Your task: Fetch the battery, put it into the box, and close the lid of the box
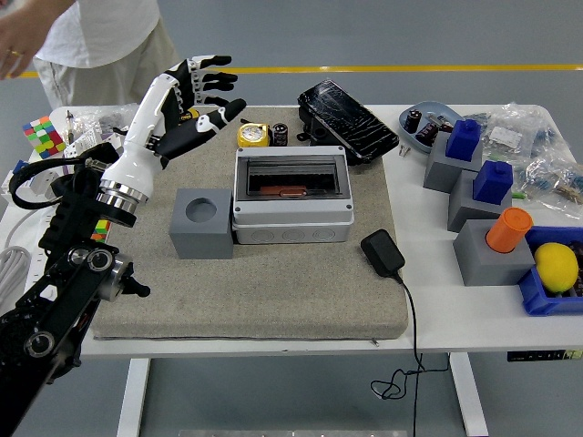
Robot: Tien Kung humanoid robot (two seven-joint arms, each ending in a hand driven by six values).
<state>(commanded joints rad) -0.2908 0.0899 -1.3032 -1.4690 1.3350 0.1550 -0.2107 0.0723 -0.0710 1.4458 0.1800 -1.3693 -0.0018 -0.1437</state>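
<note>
The left hand (187, 105) is hovering above the mat's far left, its fingers (211, 64) spread and holding nothing. The grey box (291, 200) is sitting mid-worktop (428, 300) with its lid (347, 107) shut; a battery (280, 134) is standing just beyond the box.

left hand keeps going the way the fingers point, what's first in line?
Probably nothing: the left hand is raised, open, fingers aimed up-right past the yellow tape measure, toward the table's far edge. Depth is unclear.
</note>
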